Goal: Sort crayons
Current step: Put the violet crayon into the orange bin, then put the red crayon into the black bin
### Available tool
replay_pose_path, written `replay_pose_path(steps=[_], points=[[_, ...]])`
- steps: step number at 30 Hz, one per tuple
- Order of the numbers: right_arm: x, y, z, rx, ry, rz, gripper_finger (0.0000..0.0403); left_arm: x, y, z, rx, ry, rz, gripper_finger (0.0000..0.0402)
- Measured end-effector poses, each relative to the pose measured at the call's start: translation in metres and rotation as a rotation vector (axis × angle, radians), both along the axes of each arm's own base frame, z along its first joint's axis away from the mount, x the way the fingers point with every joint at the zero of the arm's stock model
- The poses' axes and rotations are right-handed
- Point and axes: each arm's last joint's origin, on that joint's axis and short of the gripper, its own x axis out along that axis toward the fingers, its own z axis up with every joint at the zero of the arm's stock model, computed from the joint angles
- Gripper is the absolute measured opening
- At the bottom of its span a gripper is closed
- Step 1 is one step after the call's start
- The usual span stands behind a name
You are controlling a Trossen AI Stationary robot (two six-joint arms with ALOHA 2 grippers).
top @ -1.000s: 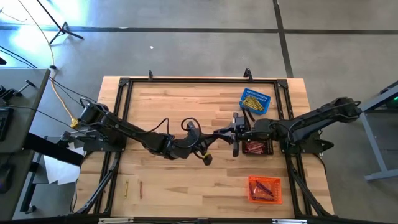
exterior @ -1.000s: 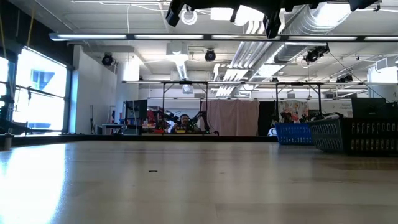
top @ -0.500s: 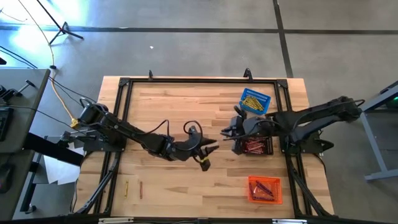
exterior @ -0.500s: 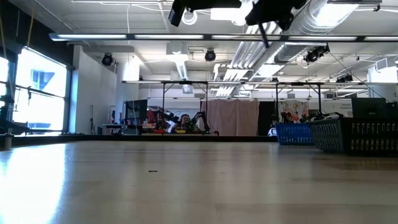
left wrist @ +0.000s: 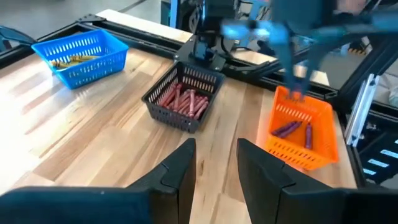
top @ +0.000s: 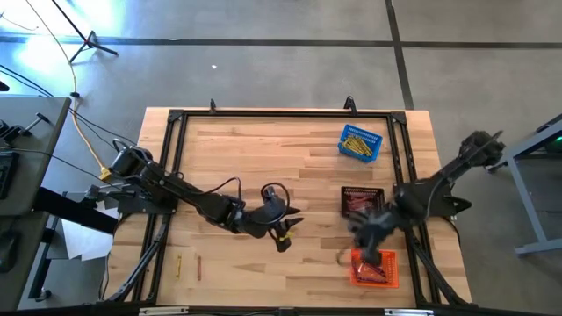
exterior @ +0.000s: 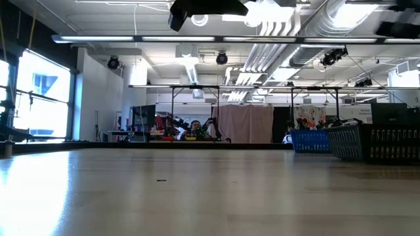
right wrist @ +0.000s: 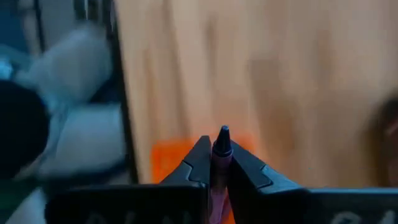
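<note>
Since the earlier frames the right tool (top: 373,239) has swung away from the black basket (top: 362,201) at mid-desk and now hangs blurred over the far edge of the orange basket (top: 375,268); the left tool (top: 283,230) has drawn back a little and spread its fingers. The right tool is clenched on a purple crayon (right wrist: 219,158), whose tip projects just beyond the fingertips, with the orange basket showing directly past it in the right wrist view. The left tool is released and holds nothing, hovering over bare desk (top: 263,158) well apart from all three baskets. Purple crayons (left wrist: 292,129) lie in the orange basket ahead of the left tool, red ones (left wrist: 183,99) in the black basket, yellow ones in the blue basket (top: 361,143). Two loose crayons (top: 188,265) lie on the desk well behind the left tool.

Risks, as judged: letting go while the arm is in motion, or while over the basket rim, could send the crayon onto the desk. The slim grip near the crayon's tip may let it pivot or slip early.
</note>
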Motion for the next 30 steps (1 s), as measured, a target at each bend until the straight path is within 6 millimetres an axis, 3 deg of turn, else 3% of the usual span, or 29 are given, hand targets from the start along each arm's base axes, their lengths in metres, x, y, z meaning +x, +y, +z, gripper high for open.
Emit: replay_pose_path(steps=[6, 13, 21, 30], points=[[-0.028, 0.029, -0.038, 0.105, 0.199, -0.011, 0.0015, -0.001, 0.001, -0.002, 0.01, 0.02, 0.005, 0.0105], [-0.034, 0.028, -0.059, 0.104, 0.236, -0.046, 0.0044, -0.002, -0.001, -0.004, -0.04, 0.026, 0.022, 0.0105], [-0.029, 0.02, -0.063, 0.124, 0.259, -0.066, 0.0088, -0.015, -0.013, -0.017, -0.189, 0.178, -0.034, 0.0105], [-0.014, 0.014, -0.055, 0.121, 0.152, 0.02, 0.0101, -0.053, -0.038, -0.041, -0.607, 0.645, -0.048, 0.0105]])
